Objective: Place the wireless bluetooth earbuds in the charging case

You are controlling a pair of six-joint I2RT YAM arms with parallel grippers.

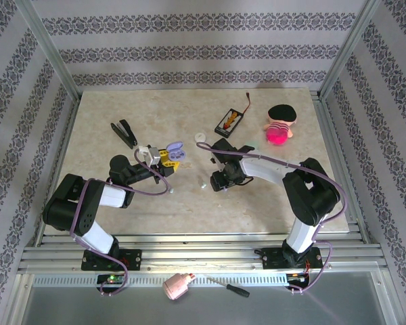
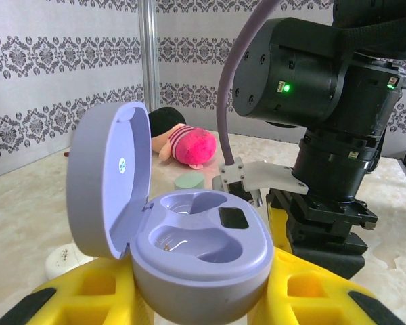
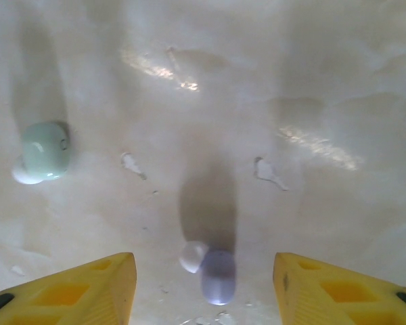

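Note:
My left gripper (image 1: pixel 164 157) is shut on the lavender charging case (image 2: pixel 199 250), with yellow fingers (image 2: pixel 304 291) on both sides of its base. The lid (image 2: pixel 111 183) stands open to the left and both wells are bare. My right gripper (image 3: pixel 201 288) hangs open, pointing down at the table. A lavender earbud (image 3: pixel 218 276) with a whitish tip lies on the table between its yellow fingertips (image 3: pixel 88 288), touching neither. A mint-green earbud (image 3: pixel 46 150) lies farther off to the left. In the top view the right gripper (image 1: pixel 220 181) is just right of the held case (image 1: pixel 174 150).
A pink and black plush toy (image 1: pixel 281 124) and a black battery holder with wires (image 1: pixel 230 120) lie at the back right. A black tool (image 1: pixel 125 133) lies at the back left, and a white disc (image 1: pixel 201 137) sits behind the grippers. The right arm's body (image 2: pixel 318 88) looms close beside the case.

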